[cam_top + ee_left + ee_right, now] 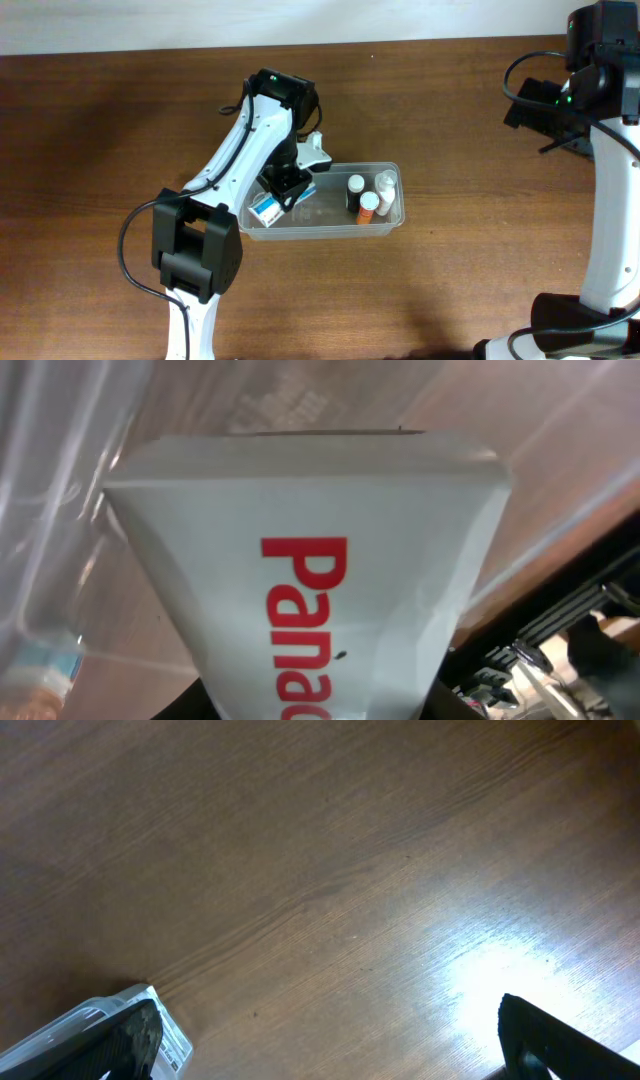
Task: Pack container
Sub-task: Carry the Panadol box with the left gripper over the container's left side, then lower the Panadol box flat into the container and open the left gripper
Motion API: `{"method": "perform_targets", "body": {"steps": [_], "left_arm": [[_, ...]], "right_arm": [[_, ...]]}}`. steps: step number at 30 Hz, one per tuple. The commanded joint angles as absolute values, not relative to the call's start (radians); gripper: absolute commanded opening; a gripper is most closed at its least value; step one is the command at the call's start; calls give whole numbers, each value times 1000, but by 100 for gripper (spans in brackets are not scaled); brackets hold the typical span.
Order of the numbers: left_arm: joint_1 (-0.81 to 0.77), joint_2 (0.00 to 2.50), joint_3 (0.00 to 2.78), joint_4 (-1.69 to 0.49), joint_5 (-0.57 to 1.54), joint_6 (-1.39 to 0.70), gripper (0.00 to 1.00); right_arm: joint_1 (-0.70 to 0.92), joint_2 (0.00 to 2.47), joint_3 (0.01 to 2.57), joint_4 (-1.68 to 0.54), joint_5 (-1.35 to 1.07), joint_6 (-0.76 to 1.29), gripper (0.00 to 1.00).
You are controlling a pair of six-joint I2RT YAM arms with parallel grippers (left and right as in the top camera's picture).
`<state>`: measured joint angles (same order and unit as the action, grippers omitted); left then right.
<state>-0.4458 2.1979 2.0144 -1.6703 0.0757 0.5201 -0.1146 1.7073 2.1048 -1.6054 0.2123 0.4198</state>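
Note:
The clear plastic container (395,222) lies at the table's middle. Three small bottles (367,197) stand at its right end. My left gripper (284,188) reaches into the container's left end and is shut on a small white-and-blue box (265,208). In the left wrist view the box (310,560) fills the frame, white with red lettering, and hides the fingers. The container's clear wall (60,510) shows beside the box. My right gripper (335,1055) (530,105) is open and empty over bare wood, far right of the container.
The brown wooden table (120,120) stretches around the container. The right arm's base and cables (600,90) stand at the far right edge. The left arm's body (195,245) crosses the table in front of the container's left end.

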Motion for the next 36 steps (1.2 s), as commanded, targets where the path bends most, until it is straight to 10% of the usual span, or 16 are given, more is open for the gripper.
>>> {"method": "perform_targets", "body": {"steps": [1, 36], "left_arm": [[-445, 2197, 1996, -1660, 146, 642, 40], [-444, 2197, 1819, -1450, 131, 1028, 40]], "right_arm": [[-118, 1703, 2115, -1605, 214, 427, 98], [-118, 1703, 2115, -1605, 214, 427, 98]]}}
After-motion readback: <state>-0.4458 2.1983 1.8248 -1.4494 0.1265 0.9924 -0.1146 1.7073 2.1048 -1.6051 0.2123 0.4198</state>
